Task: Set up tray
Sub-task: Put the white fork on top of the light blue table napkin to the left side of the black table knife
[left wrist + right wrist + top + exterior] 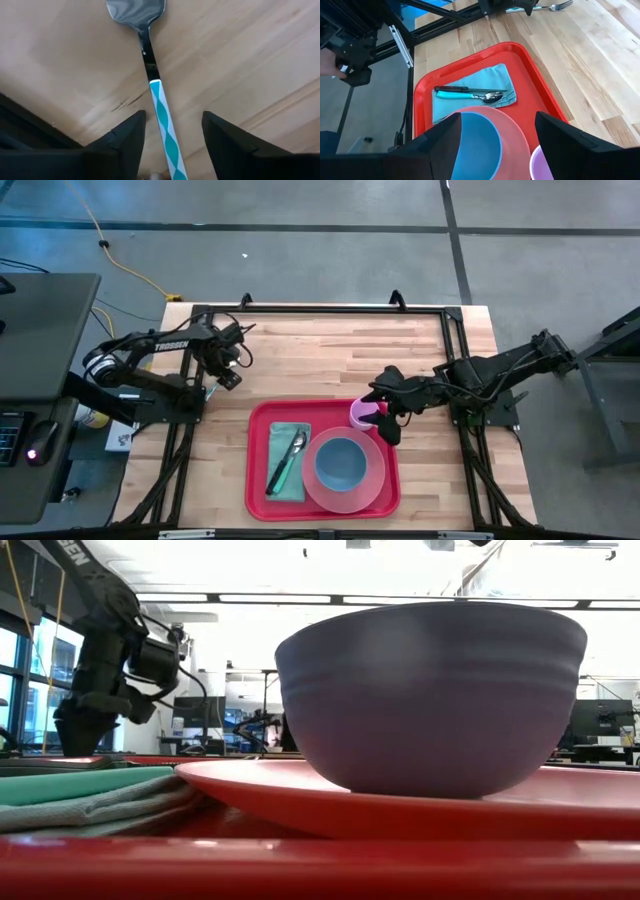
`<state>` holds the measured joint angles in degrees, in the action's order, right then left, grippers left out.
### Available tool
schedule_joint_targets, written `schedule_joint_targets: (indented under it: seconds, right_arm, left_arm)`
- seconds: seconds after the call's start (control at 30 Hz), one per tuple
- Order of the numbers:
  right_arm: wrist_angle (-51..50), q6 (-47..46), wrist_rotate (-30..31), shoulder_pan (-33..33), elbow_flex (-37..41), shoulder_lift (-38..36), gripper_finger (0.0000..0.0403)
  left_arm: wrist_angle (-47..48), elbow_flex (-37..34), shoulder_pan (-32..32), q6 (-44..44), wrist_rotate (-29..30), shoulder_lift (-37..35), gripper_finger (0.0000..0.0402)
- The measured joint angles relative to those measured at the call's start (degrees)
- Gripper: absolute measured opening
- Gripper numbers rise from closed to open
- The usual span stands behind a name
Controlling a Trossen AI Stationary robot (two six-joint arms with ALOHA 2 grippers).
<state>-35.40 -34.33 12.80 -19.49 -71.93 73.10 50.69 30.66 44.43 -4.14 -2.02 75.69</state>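
High view: tray (pixel 258 480) at front centre, loaded with napkin (pixel 290 438), spoon (pixel 287 462), plate (pixel 372 480), bowl (pixel 338 463); right gripper (pixel 387 418) jaws apart high above pink cup (pixel 360 414) at tray's corner.

Left wrist view: left gripper (pixel 172 132) straddles striped fork (pixel 162 112), not clamped. Fork left to place.

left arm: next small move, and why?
Probably close the left gripper on the striped handle of the utensil. Its fingers straddle the handle on the wooden table, apart, not yet pinching. The tray already holds napkin, spoon, plate and bowl.
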Motion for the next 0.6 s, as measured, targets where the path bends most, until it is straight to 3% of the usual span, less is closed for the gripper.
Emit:
schedule_joint_targets:
  seconds: [0.17,0.37,0.6]
  right_arm:
    - [0.0,0.03,-0.08,0.0,-0.01,0.02,0.0236]
    - [0.0,-0.27,-0.9,0.0,-0.01,0.02,0.0236]
    - [0.0,-0.39,-0.97,-0.02,-0.01,0.02,0.0236]
  left_arm:
    - [-0.37,-0.66,-1.42,-0.89,1.14,0.01,0.017]
    - [-0.64,-0.79,-1.33,-0.16,0.79,0.03,0.0034]
    - [-0.53,-0.64,-1.31,0.94,0.08,0.05,0.0023]
